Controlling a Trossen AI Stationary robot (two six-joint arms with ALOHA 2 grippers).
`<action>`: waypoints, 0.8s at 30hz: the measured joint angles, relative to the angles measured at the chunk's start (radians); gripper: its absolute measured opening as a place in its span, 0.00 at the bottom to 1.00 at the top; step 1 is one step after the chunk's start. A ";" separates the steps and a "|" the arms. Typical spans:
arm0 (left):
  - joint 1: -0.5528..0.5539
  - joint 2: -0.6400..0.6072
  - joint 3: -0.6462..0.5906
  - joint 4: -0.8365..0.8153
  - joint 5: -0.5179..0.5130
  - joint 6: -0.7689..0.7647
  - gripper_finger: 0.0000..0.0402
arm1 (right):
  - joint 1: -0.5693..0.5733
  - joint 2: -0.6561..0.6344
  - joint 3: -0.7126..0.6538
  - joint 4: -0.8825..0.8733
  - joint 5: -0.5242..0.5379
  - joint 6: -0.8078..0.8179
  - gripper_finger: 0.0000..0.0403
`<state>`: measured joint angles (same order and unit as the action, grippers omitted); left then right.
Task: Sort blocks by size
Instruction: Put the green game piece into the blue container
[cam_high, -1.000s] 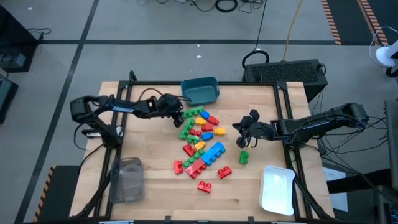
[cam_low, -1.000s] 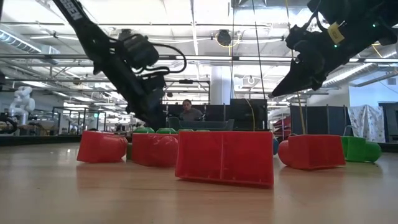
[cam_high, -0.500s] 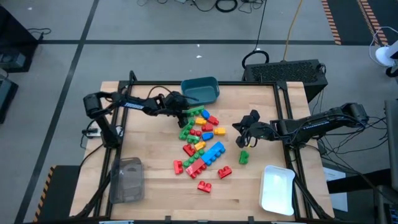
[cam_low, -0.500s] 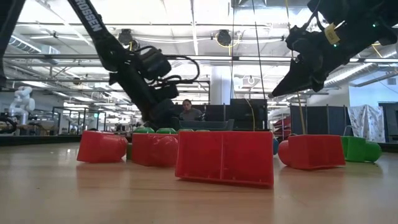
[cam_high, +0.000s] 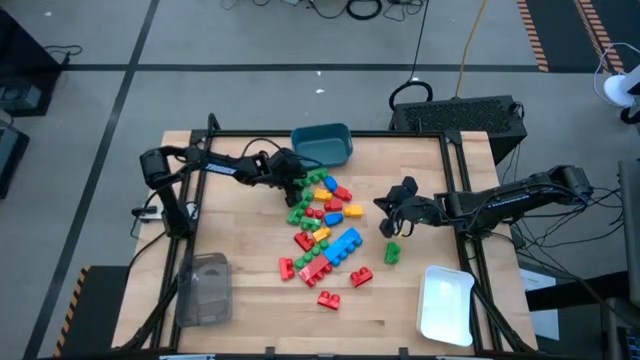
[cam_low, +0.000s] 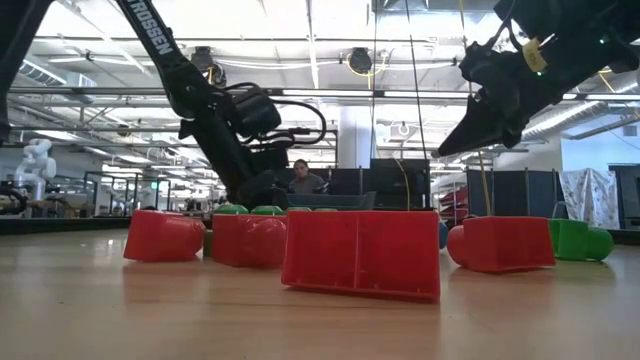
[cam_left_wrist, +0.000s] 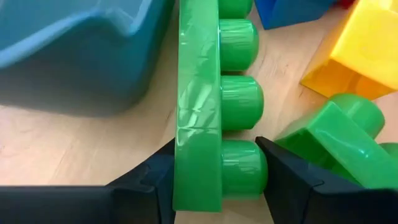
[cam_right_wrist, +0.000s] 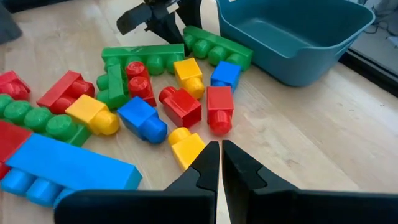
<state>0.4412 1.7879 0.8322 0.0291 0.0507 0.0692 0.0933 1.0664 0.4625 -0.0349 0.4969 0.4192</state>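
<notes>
The blocks (cam_high: 325, 225) lie in a loose pile mid-table, in red, green, blue and yellow. One small green block (cam_high: 392, 252) lies apart to the right. My left gripper (cam_high: 292, 178) is at the pile's far left corner, beside the teal bin (cam_high: 322, 145), shut on a long green block (cam_left_wrist: 199, 106). My right gripper (cam_high: 388, 207) hangs shut and empty above the table, right of the pile; it also shows in its wrist view (cam_right_wrist: 220, 163). My left gripper pinches the long green block between its two fingers at the end nearest the gripper. One finger is on the flat underside (cam_left_wrist: 180, 177), the other on the end stud (cam_left_wrist: 249, 165). The fingers slant down from the table's left and lie across the block. The block lies on its side on the table.
The teal bin stands at the table's far edge, close to the held block. A white tray (cam_high: 446, 303) lies at the near right corner. A clear container (cam_high: 205, 290) stands at the near left. A person (cam_low: 303, 178) sits in the room behind.
My left gripper has moved toward the table's right, toward the teal bin and the pile's far left corner, and has come down around the long green block. The blocks have kept their places.
</notes>
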 joint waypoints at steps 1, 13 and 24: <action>0.000 -0.002 0.000 0.001 0.000 -0.001 0.44 | 0.000 0.000 0.000 0.000 0.000 -0.004 0.01; -0.071 -0.237 -0.002 -0.135 -0.001 -0.036 0.44 | 0.000 0.000 0.000 -0.023 -0.025 -0.017 0.01; -0.009 -0.284 0.287 -0.429 -0.004 0.127 0.45 | 0.000 0.000 0.000 -0.024 -0.034 -0.007 0.01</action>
<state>0.4317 1.5041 1.1191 -0.4000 0.0465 0.1965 0.0937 1.0660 0.4622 -0.0592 0.4632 0.4126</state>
